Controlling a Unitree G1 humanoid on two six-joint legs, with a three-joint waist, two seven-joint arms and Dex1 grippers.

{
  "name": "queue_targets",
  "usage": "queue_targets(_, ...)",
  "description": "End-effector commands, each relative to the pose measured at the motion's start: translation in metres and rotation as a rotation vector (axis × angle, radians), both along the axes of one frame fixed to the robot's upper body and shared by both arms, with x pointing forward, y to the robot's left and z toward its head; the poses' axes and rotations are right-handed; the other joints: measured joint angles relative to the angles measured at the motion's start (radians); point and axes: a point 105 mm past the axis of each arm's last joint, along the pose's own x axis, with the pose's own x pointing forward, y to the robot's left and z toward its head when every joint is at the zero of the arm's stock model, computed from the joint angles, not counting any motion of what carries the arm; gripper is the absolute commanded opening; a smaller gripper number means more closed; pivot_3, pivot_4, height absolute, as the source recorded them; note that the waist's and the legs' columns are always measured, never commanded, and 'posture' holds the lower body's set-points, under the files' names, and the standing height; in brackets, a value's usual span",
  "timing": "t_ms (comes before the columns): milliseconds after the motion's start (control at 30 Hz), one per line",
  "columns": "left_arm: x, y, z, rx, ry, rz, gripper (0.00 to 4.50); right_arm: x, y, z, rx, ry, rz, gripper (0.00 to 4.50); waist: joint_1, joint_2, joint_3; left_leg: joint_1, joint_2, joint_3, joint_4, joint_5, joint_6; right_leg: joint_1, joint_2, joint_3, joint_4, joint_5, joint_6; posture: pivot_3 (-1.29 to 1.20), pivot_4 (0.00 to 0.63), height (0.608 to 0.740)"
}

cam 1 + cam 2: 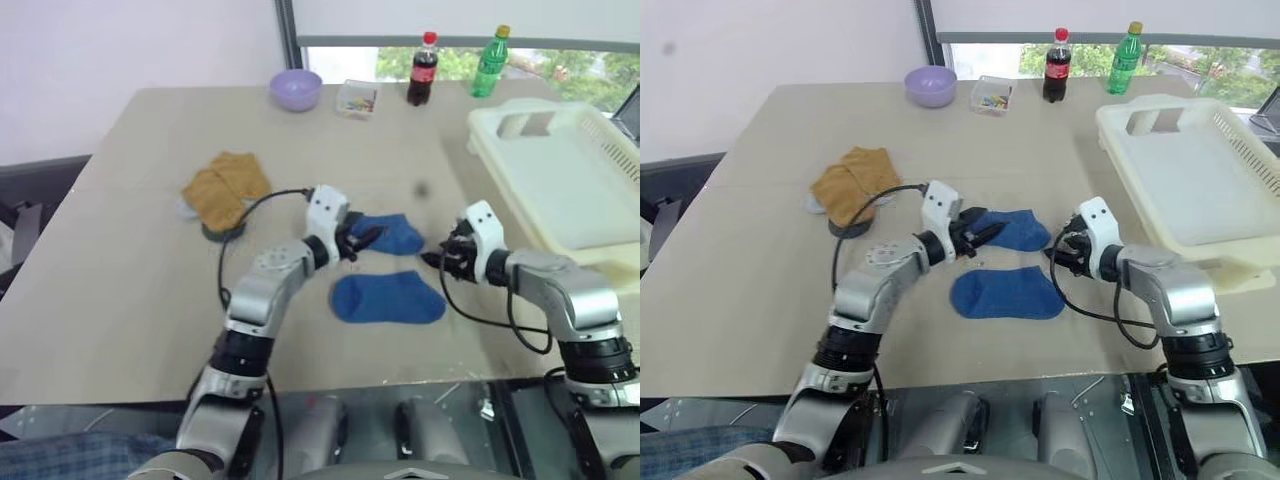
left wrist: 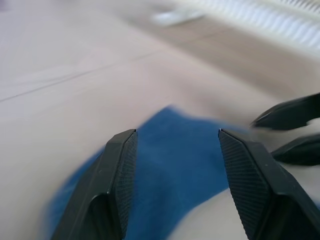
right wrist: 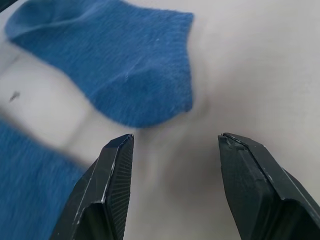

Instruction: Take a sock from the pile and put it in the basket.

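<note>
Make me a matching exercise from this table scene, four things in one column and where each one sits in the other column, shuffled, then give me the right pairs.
Things:
1. lilac bowl
2. basket
3. mustard socks
4. cola bottle

Places:
A. at the table's right edge, beside the right arm
B. far side of the table, next to the green bottle
C. on the table to the left of the left gripper
D. far side of the table, left of the small clear box

Pairs: 1-D, 2-A, 3-C, 4-B
</note>
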Motion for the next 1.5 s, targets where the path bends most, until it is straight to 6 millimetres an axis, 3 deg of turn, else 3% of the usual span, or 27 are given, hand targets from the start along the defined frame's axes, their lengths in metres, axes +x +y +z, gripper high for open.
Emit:
queue_targets(33,0.009,0.024,0.001,0.017,-0.015,0.072,2.74,0.008,0.006,0.009,0.078,0.001,-0.028,2.74,0.001,0.0,0.0,0.0,0.0,0.0,0.0,0.0,0.0,0.0,0.0,0.0,0.0,0.0,0.0,0.0,0.15,0.74)
queue_targets(233,0.01,0.031,-0.011,0.031,0.013,0.083,2.74,0.01,0.021,0.009,0.146,0.034,-0.013,2.74,0.003,0.0,0.0,-0.001,-0.001,0.0,0.0,0.0,0.0,0.0,-0.001,0.0,0.0,0.0,0.0,0.0,0.15,0.74)
queue_targets(333,0.011,0.027,-0.012,0.003,0.023,0.085,2.78,0.011,0.021,0.006,0.108,0.026,-0.018,1.94,0.002,0.0,0.0,-0.001,-0.001,0.0,0.0,0.0,0.0,-0.001,-0.001,0.0,0.0,0.0,0.0,0.0,0.15,0.74)
queue_targets(433,0.009,0.015,-0.009,-0.117,0.088,0.066,2.78,0.012,0.018,0.005,0.103,0.025,-0.021,0.39,0.002,0.0,0.0,-0.001,-0.001,0.0,0.0,0.0,0.0,-0.001,-0.001,0.0,0.0,0.0,0.0,0.0,0.15,0.74)
queue_targets(500,0.005,0.007,-0.017,-0.106,0.147,0.032,2.78,0.012,0.018,0.004,0.091,0.02,-0.021,0.12,0.002,0.0,0.0,-0.001,-0.001,0.0,0.0,0.0,0.0,-0.001,-0.001,0.0,0.0,0.0,0.0,0.0,0.15,0.74)
queue_targets(633,-0.002,-0.004,-0.033,-0.016,0.206,-0.026,2.78,0.011,0.02,0.001,0.077,0.018,-0.01,0.12,0.001,0.001,-0.001,0.0,-0.001,0.0,0.0,0.0,0.0,-0.001,-0.001,0.0,0.001,0.0,0.0,0.0,0.15,0.74)
queue_targets(733,0.002,0.0,-0.041,0.025,0.233,0.008,1.88,0.011,0.021,0.0,0.059,0.011,-0.005,0.0,0.002,0.001,-0.001,0.0,-0.001,0.0,0.0,0.0,0.0,0.0,-0.001,0.0,0.0,0.0,0.0,0.0,0.15,0.74)
queue_targets(867,0.008,0.009,-0.045,0.08,0.224,0.052,0.05,0.009,0.021,0.001,0.055,0.003,0.006,0.0,0.002,0.001,-0.001,0.0,-0.001,0.0,0.0,0.0,0.0,0.0,-0.001,0.0,0.001,0.0,0.0,0.0,0.15,0.74)
queue_targets(967,0.01,0.009,-0.04,0.069,0.196,0.051,0.05,0.007,0.023,0.004,0.056,-0.018,0.031,0.0,0.003,0.001,-0.001,0.0,-0.001,0.0,0.0,0.0,0.0,0.0,-0.001,0.0,0.0,0.0,0.0,0.0,0.15,0.74)
queue_targets(1067,0.01,0.003,-0.011,-0.058,0.092,0.025,0.05,-0.002,0.028,0.022,0.082,-0.083,0.098,0.0,0.004,0.001,-0.001,0.0,-0.001,0.0,0.0,0.0,0.0,0.0,-0.001,0.0,0.0,0.0,0.0,0.0,0.15,0.74)
queue_targets(1167,-0.003,0.001,0.017,-0.231,0.043,-0.017,0.05,-0.015,0.024,0.04,0.098,-0.112,0.139,0.0,0.0,0.001,0.0,-0.002,-0.001,0.0,0.0,0.0,0.0,-0.002,-0.001,0.0,0.0,0.0,0.0,0.0,0.15,0.74)
queue_targets(1267,-0.03,0.0,0.04,-0.405,0.073,-0.114,0.05,-0.034,0.02,0.069,0.174,-0.121,0.198,0.0,0.0,0.001,0.0,-0.004,0.0,0.0,0.0,0.0,0.0,-0.003,-0.001,0.0,0.0,0.0,0.0,0.0,0.15,0.74)
queue_targets(1367,-0.052,0.001,0.037,-0.388,0.117,-0.162,0.05,-0.049,0.008,0.079,0.149,-0.097,0.22,0.0,0.001,0.001,0.0,-0.003,0.0,0.0,0.0,0.0,0.0,-0.003,-0.001,0.0,0.0,0.0,0.0,0.0,0.15,0.74)
queue_targets(1500,-0.079,0.0,0.021,-0.327,0.189,-0.184,0.05,-0.073,-0.01,0.06,0.033,0.015,0.214,0.0,0.006,0.001,0.0,-0.001,0.0,0.0,-0.001,-0.003,0.004,0.0,-0.001,0.0,-0.002,0.0,0.0,0.0,0.15,0.74)
